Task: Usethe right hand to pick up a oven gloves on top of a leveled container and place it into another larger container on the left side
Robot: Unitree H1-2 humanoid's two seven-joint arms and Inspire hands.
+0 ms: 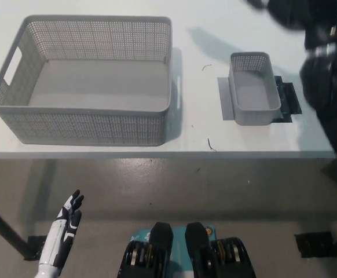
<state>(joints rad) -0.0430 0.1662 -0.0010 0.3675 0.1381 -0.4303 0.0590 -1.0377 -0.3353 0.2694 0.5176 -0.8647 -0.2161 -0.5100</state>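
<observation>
Two containers are sitting on the table (99, 152): the larger container (87, 78), well to the left of the right hand (299, 11), is lying empty, and the small container (252, 95) just below it no longer carries the oven glove (255, 3). Only a dark scrap is showing beside the blurred hand; whether it is grasping, I cannot tell. Placing probably remains. Low down, the left hand (64, 229) is hanging loose, unclenched.
</observation>
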